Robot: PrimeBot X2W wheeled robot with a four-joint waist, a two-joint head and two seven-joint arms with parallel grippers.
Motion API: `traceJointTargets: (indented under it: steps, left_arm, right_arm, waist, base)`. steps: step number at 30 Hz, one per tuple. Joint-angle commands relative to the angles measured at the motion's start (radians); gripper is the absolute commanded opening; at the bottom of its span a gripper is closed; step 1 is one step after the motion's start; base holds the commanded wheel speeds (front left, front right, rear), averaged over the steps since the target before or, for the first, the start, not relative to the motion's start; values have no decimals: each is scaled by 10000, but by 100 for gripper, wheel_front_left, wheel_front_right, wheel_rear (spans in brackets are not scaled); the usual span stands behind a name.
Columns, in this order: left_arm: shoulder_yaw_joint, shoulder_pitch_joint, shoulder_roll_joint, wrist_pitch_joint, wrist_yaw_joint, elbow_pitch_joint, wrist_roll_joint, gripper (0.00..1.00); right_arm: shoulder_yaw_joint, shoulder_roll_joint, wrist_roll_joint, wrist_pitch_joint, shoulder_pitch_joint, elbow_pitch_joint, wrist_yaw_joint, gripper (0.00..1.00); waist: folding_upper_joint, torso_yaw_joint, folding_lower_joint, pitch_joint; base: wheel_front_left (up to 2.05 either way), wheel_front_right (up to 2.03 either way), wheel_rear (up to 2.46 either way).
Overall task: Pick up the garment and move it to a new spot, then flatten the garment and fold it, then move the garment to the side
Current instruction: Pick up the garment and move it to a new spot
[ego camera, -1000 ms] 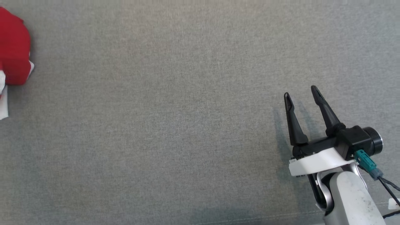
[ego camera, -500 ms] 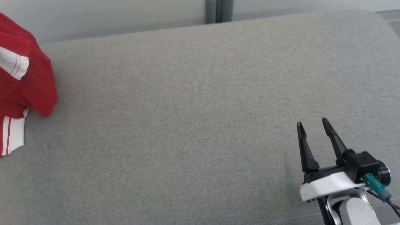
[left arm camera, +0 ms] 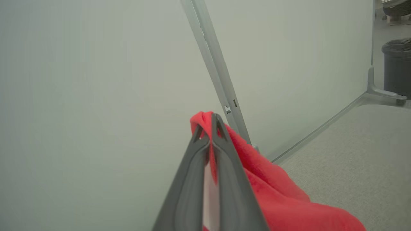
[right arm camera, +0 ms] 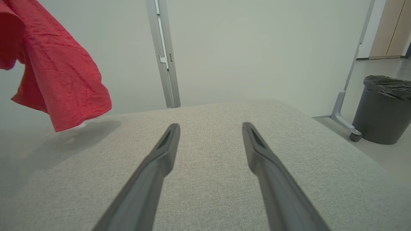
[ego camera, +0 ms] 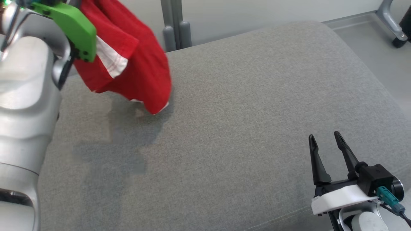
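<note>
The left gripper (left arm camera: 208, 123) is pinched shut at its fingertips on a fold of the red garment (left arm camera: 273, 192). A little cloth pokes out past the tips and the rest falls away below and to the right of the fingers in the left wrist view. The high grip looks meant to let the cloth hang free of the cushion (ego camera: 240, 112) while it is carried to a new spot. In the head view the garment (ego camera: 141, 67) droops from under the green wrist plate (ego camera: 70, 25), with a white striped band showing. Its lowest corner hangs just over its own shadow, and I cannot tell whether that corner brushes the cushion or clears it. The right gripper (ego camera: 324, 136) holds nothing. Its two dark fingers are spread well apart and lie low over the near right part of the cushion, well apart from the cloth, likely parked there until flattening needs a second hand. In the right wrist view the grey fabric ahead of the right gripper (right arm camera: 208, 126) is bare, so nothing stands between it and the garment (right arm camera: 61, 80), which hangs up and to the left of its fingers. Beyond the cushion's far edge a grey upright post (right arm camera: 163, 54) rises against a pale wall panel (right arm camera: 257, 48), close behind the hanging cloth, which a wide swing could catch on it. Farther off to the right of the right gripper are a wheeled frame foot (right arm camera: 345, 125) and a dark lined bin (right arm camera: 382, 109) on the floor, clear of the work.
</note>
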Motion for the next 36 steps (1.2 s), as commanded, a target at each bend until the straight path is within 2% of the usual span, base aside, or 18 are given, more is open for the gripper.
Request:
traceJointTargets:
  steps: [1, 11, 16, 21, 29, 36]
  left_arm:
    - [-128, 238, -29, -59, -8, -73, -128, 0]
    - [-3885, 2127, -830, -883, 2, -1712, -1969, 0]
    - [-5064, 3423, -1172, -1434, 4, -1611, -2563, 0]
    - [-5493, 4246, -1514, -1890, 5, -878, -2829, 0]
    - [-5691, 5114, -2300, -2239, 53, 518, -2650, 0]
    - [-6167, 5437, -2466, -2275, 53, 1665, -2310, 0]
  right_arm:
    - [-19, -39, 47, -24, 65, -38, 1, 100]
    - [-101, -36, 162, -24, 99, -124, 1, 100]
    - [-152, -38, 155, -24, 145, -136, 1, 100]
    - [-196, -38, 90, -24, 198, -136, 1, 100]
    - [-56, -38, 25, -24, 203, -29, 1, 100]
    - [-26, -38, 13, -24, 232, 3, 1, 100]
  waist:
    - [0, -322, 1, -103]
    - [0, -567, 1, 149]
    - [0, -561, 1, 185]
    - [0, -515, 1, 173]
    - [0, -427, 1, 8]
    - [0, -379, 1, -109]
  base:
    - [0, 0, 0]
    - [0, 0, 0]
    - [0, 0, 0]
    - [0, 0, 0]
    - [0, 0, 0]
    - [0, 0, 0]
